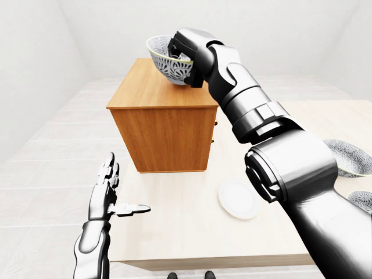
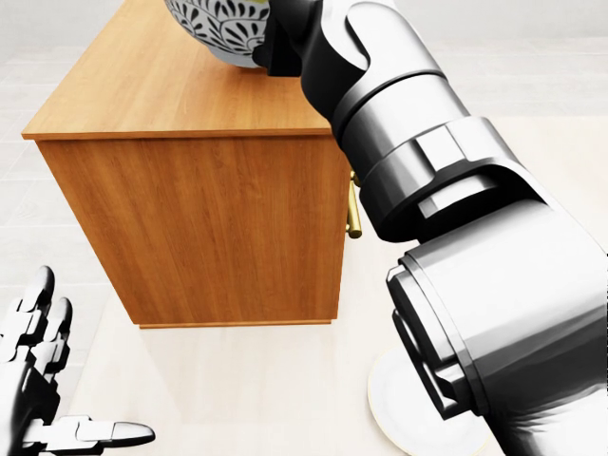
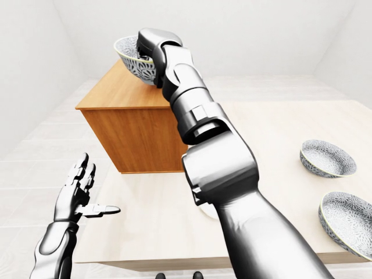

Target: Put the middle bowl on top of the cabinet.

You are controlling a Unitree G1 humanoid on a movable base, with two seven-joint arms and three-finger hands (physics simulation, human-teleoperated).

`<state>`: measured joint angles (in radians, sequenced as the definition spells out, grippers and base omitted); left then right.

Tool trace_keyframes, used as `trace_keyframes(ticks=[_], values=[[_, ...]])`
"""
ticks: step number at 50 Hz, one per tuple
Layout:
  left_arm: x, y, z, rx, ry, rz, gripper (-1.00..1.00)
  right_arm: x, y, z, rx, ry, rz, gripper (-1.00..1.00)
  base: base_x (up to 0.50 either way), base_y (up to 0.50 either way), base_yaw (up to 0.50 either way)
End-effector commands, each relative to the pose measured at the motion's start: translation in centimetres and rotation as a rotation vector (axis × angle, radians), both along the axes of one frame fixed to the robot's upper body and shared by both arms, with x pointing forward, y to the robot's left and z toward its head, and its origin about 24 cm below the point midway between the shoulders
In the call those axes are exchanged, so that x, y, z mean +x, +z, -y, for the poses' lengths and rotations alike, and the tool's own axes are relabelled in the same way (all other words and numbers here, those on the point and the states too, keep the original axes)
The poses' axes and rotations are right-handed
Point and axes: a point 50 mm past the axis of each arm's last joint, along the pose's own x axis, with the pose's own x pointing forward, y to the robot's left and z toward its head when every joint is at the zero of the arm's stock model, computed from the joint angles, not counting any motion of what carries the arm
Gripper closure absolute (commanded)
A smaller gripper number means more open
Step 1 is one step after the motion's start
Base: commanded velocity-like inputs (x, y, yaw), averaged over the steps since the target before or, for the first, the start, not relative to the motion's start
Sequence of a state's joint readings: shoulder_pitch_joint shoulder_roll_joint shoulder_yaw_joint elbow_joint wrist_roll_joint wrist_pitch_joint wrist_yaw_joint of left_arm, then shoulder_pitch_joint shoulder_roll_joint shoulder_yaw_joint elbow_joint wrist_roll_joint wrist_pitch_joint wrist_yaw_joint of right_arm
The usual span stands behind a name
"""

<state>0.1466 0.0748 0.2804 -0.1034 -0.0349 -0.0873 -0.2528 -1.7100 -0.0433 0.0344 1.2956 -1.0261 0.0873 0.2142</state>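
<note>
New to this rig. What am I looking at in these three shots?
A simulated humanoid robot, seen from three cameras on its head: one looks down, two eye views nearly match. Its right hand grips a patterned bowl by the rim over a wooden cabinet; whether it touches is unclear. The left hand is open and empty. The cabinet stands on a pale table with a white plate and two more bowls.
</note>
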Motion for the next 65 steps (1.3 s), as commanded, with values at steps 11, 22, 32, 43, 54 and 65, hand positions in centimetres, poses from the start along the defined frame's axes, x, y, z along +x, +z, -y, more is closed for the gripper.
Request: trace_keyframes(ticks=[11, 22, 32, 43, 54, 65], values=[[0.2, 0.3, 0.3, -0.001, -0.024, 0.013, -1.00, -0.1, 0.1, -0.4, 0.040, 0.021, -0.005, 1.00, 0.00, 0.00, 0.00], [0.1, 0.5, 0.4, 0.005, -0.028, 0.021, -1.00, -0.1, -0.4, -0.5, 0.031, 0.019, -0.009, 1.00, 0.00, 0.00, 0.00], [0.2, 0.6, 0.1, 0.002, -0.020, 0.023, -1.00, -0.1, -0.4, -0.5, 0.030, 0.017, -0.005, 1.00, 0.00, 0.00, 0.00], [0.2, -0.1, 0.3, -0.004, -0.024, -0.004, -1.00, 0.1, -1.1, -0.6, 0.021, 0.015, -0.016, 0.79, 0.00, 0.00, 0.00], [0.6, -0.9, 0.5, -0.010, -0.032, -0.035, -1.00, 0.1, -1.0, -0.5, 0.020, 0.011, -0.013, 0.51, 0.00, 0.00, 0.00], [1.0, -1.1, 0.4, -0.013, -0.024, -0.046, -1.00, 0.2, -1.5, -0.4, 0.019, 0.006, -0.016, 0.46, 0.00, 0.00, 0.00]])
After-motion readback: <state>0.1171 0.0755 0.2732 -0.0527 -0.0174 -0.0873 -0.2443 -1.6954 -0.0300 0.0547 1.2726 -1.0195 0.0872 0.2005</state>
